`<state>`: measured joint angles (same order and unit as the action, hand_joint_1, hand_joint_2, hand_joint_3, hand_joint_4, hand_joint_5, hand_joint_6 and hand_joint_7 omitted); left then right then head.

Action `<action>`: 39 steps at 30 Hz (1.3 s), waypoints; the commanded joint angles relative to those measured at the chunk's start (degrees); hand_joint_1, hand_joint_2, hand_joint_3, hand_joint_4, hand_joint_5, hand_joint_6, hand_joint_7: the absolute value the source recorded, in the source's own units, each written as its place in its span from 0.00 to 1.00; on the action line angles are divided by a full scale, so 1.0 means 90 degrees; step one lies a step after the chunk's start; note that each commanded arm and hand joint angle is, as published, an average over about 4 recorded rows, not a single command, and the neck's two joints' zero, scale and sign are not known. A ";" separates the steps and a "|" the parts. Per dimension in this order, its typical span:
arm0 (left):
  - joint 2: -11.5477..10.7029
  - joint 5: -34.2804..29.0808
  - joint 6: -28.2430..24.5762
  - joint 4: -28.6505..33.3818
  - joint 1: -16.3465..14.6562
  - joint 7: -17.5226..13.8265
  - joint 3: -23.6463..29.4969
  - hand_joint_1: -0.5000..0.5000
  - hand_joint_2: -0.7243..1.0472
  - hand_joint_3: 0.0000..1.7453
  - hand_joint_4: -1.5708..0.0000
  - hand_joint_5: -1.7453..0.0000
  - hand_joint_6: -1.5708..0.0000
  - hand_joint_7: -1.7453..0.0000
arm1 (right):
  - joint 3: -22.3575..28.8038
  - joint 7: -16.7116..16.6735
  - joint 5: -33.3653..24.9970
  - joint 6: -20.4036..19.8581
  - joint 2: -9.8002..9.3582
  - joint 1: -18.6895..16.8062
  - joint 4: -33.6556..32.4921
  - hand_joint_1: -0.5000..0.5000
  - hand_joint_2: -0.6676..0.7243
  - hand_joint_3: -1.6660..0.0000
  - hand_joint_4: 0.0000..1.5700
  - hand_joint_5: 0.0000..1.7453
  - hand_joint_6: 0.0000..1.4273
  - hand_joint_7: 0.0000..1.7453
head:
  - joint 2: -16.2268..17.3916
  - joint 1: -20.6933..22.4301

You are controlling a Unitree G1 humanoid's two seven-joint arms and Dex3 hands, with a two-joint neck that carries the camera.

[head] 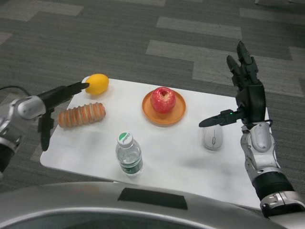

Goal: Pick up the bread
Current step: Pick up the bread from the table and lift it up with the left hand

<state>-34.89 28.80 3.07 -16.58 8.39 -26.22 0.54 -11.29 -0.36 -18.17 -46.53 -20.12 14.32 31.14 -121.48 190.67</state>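
While both robot hands, left (57, 102) and right (243, 90), hang open, the bread (81, 115) lies on the bench (190, 152), long axis left-right, right end slightly farther.

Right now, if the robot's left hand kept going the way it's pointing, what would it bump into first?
Probably the lemon. The left hand points at it, fingertips almost touching. The bread lies beside that line. Height is hard to judge.

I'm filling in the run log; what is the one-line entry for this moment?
task: pick up bread | bread: on table, not held | left hand: open, beside bread | right hand: open, raised above mouse
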 commanded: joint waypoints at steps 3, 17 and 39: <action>-0.0086 0.0298 -0.0334 -0.0374 0.0479 0.0069 -0.0814 0.01 0.05 0.05 1.00 1.00 1.00 0.81 | -0.0008 0.0015 -0.0041 0.0004 -0.0025 0.0060 -0.0013 0.04 0.51 1.00 0.00 0.11 0.00 0.00 | 0.0004 0.0118; -0.0213 0.0508 -0.0576 -0.0767 0.0689 0.0045 -0.1107 0.01 0.05 0.05 1.00 1.00 1.00 0.78 | -0.0025 0.0020 -0.0049 0.0004 -0.0101 0.0091 0.0021 0.04 0.55 1.00 0.00 0.11 0.00 0.00 | -0.0043 0.0312; -0.0142 0.0647 -0.1125 -0.1297 0.0884 -0.0106 -0.1522 0.02 0.05 0.03 1.00 1.00 1.00 0.76 | -0.0047 0.0030 -0.0041 0.0004 -0.0069 0.0157 0.0107 0.04 0.55 1.00 0.00 0.11 0.00 0.00 | -0.0110 0.0514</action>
<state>-36.63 33.86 -6.62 -27.14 15.65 -26.66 -12.62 -11.85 -0.15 -18.22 -46.40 -20.67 14.83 31.72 -122.43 195.25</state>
